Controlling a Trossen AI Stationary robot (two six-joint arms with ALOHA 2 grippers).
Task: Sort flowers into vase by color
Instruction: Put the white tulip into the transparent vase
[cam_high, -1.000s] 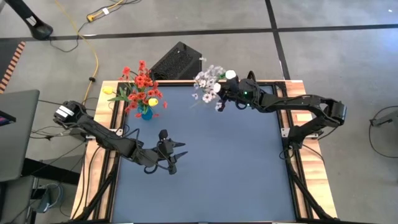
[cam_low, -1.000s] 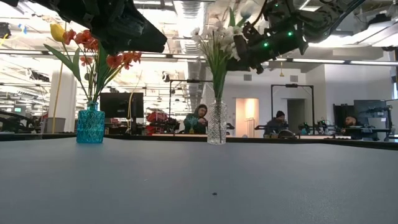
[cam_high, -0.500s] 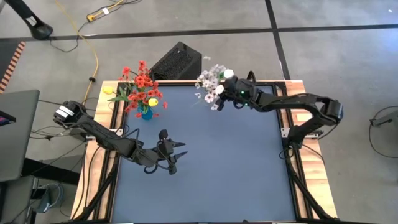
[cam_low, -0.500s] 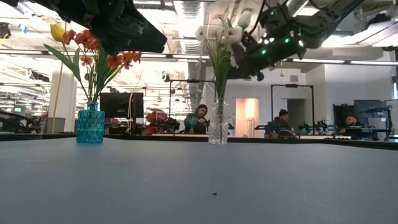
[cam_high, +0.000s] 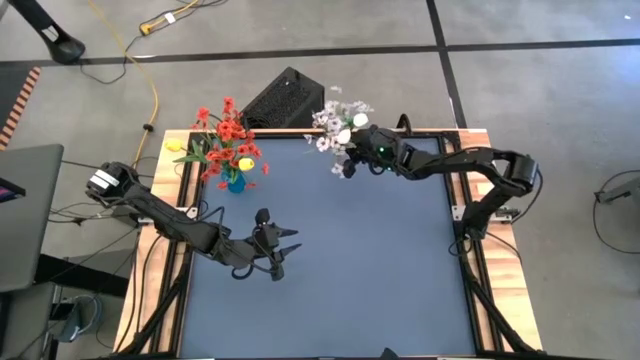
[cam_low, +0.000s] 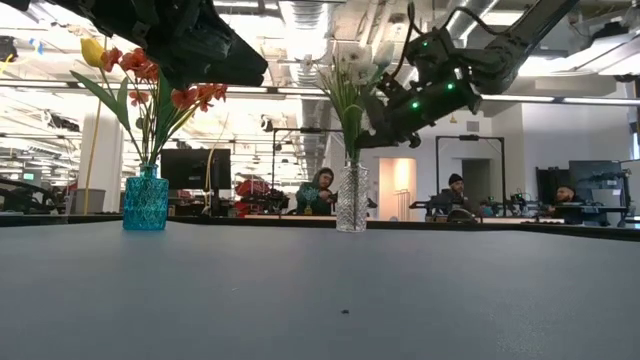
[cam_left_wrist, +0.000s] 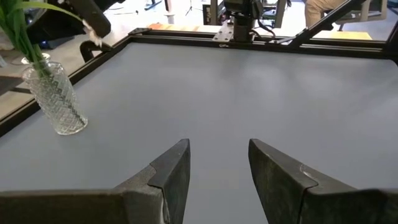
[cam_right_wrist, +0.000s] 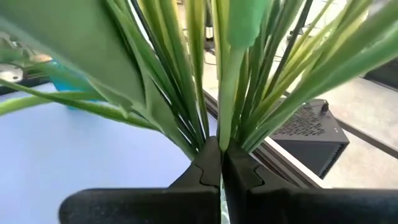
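Blue matting covers the table (cam_high: 380, 260), and an open office with seated people shows beyond its far edge in the low view. Near the far left corner stands a teal vase (cam_low: 146, 201) holding red blossom clusters (cam_high: 232, 131) and yellow tulip buds (cam_low: 92, 50) on green stems. To the right of the teal vase, along the same far edge, a clear cut-glass vase (cam_low: 350, 197) holds small white blossoms (cam_high: 330, 118) and white tulip buds (cam_low: 383, 52) above long green leaves. The right gripper (cam_right_wrist: 221, 163) is up among these stems above the clear vase, its fingers pinched shut on a green stem (cam_right_wrist: 227, 87). The left gripper (cam_left_wrist: 217, 167) hovers high over the mat, well in front of the teal vase, fingers parted and holding nothing.
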